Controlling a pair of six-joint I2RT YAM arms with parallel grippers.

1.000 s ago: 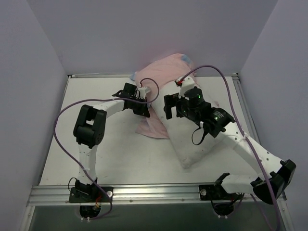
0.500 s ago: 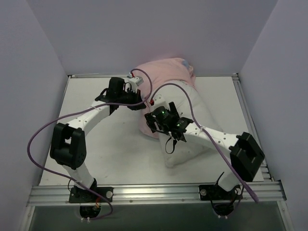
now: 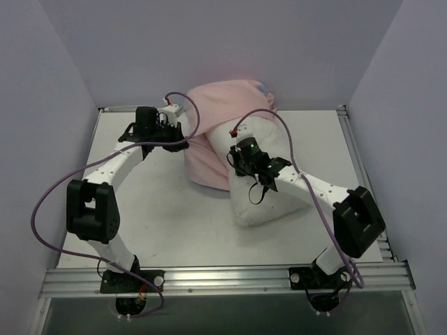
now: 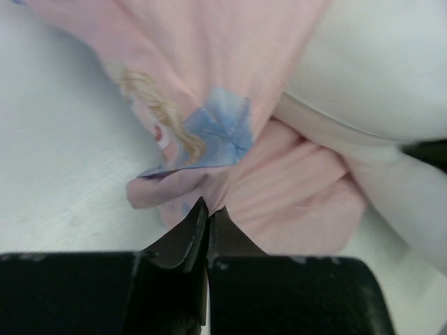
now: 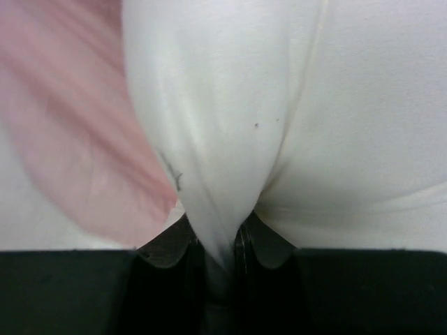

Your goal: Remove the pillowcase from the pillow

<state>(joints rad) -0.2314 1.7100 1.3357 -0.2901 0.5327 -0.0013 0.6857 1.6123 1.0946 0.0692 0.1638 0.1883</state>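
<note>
pillowcase, left wrist view: the pillowcase (image 4: 209, 63) is cut off by the top edge; its printed face at centre left is partly tucked under a fold.
pinched fold: where it enters the left gripper (image 4: 208, 218), the fabric's end is hidden.
dark shape: at the right edge of the left wrist view, cut off, cannot tell what it is.
pillow, top view: the pillow (image 3: 269, 202) has its far end hidden under pink cloth.
blue patch: upper centre, too small to read.
right wrist view: pink cloth at the left is blurred; the white fold's end is hidden in the right gripper (image 5: 222, 244).

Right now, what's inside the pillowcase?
The pillow runs into the pillowcase at the far end; most of its white body lies outside. Pink fabric hides how much is inside.
</note>
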